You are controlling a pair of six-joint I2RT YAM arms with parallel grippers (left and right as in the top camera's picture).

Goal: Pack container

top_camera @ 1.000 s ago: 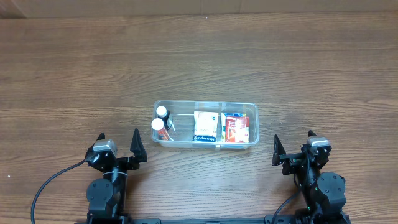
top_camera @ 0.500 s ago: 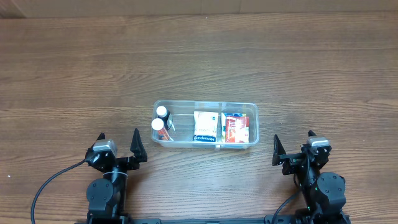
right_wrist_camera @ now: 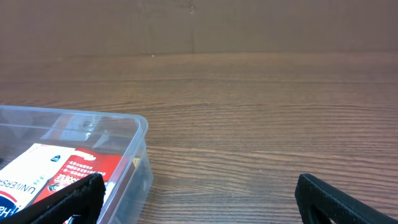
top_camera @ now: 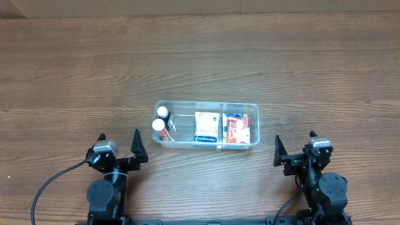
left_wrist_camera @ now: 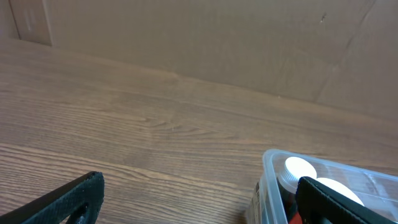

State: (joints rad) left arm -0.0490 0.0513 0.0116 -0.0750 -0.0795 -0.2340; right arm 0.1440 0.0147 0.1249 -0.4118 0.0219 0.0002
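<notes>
Left gripper [top_camera: 119, 149] wide apart and empty, sitting at the near table edge. Right gripper [top_camera: 295, 150] is the same, jaws spread, holding nothing.

Overhead: the container [top_camera: 206, 104] sits mid-table between the two arms, just ahead of them and touched by neither. Inside are two white-capped bottles [top_camera: 160, 119] at the left end, a white box [top_camera: 207, 127] in the middle and a red-and-white box [top_camera: 235, 128] on the right. No loose items on the wooden table [top_camera: 75, 69].

Left wrist: fingers [left_wrist_camera: 68, 200] spread, container corner and bottle caps low right.

Right wrist: fingers [right_wrist_camera: 336, 199] spread, container rim and red-and-white box low left.

Judgement: packing looks done or near done. No lid in sight, and I can't tell whether more items are due.
</notes>
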